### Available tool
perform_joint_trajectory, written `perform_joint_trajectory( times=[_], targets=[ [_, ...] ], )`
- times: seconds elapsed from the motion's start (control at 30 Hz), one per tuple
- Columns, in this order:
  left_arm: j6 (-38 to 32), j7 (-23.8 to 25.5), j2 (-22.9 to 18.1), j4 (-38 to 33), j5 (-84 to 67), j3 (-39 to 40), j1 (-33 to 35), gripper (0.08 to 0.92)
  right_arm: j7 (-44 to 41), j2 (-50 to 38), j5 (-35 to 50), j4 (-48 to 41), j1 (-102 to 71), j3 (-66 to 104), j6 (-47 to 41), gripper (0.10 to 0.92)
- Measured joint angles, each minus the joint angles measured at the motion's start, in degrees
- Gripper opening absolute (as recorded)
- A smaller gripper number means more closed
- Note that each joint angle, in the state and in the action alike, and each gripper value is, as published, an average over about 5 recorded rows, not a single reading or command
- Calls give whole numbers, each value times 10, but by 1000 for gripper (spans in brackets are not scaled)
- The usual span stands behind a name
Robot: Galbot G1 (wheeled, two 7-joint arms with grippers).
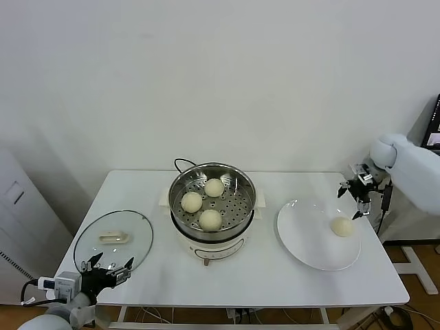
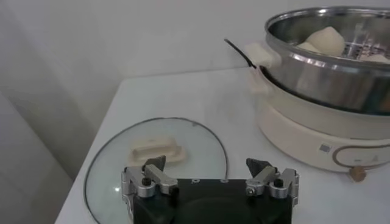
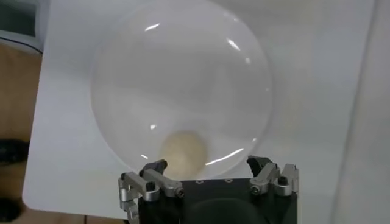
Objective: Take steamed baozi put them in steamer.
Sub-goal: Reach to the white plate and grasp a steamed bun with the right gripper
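Fingers [image 3: 155, 167] of the right gripper [image 1: 357, 192] spread wide, empty, above one smooth cream baozi [image 1: 342, 227] on the plate [image 1: 306, 237]; three sit in the steamer [image 1: 244, 180]. Left gripper [image 1: 108, 265] open, empty.

Between the steamer [image 1: 212, 199] and the plate [image 1: 313, 247] you have a strip of bare bench [image 1: 275, 275] to pass through. The steamer's raised steel wall blocks any low approach, so its open top is your way in. The glass lid [image 1: 113, 239] lies flat at the bench's left front.
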Motion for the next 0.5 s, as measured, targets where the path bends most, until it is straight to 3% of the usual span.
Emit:
perform_joint_trajectory(
  times=[0.5],
  targets=[
    [0,0,0,-3,1,3,0,823,43,35,-84,-73,-87,107,31,823]
  ],
)
